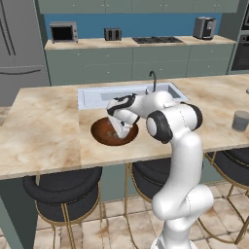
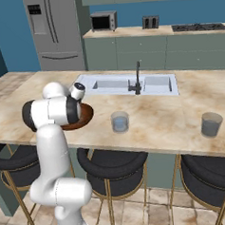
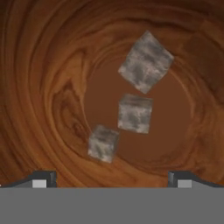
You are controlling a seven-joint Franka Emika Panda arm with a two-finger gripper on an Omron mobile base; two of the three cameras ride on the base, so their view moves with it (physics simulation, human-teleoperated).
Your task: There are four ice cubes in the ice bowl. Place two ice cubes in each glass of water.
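**Gripper poised over the ice bowl, three cubes ahead of its open fingers**

The gripper (image 3: 112,178) hangs inside the rim of the ice bowl (image 1: 98,130), its two dark fingertips (image 3: 41,178) spread wide with nothing between them. In the hand view, three ice cubes lie in a loose diagonal line on the bowl's floor: the nearest cube (image 3: 103,143) sits just ahead of the fingers and slightly toward the left tip, the middle cube (image 3: 135,113) lies beyond it and close to the gripper's centre line, and the farthest cube (image 3: 145,62) rests further out, turned corner-on. The cubes stand apart from one another; none touches a finger. A short advance straight ahead would, in all likelihood, bring the nearest cube between the tips.

The cubes are small, mottled grey-white blocks with blunt edges. The bowl is wide, shallow and round, with swirling reddish-brown wood grain and a darker, smoother centre. It rests on a pale marbled counter (image 2: 162,120) beside the sink (image 2: 126,85). Two clear bluish tumblers stand well to the bowl's right: the nearer glass (image 2: 120,122) and the farther glass (image 2: 211,124).
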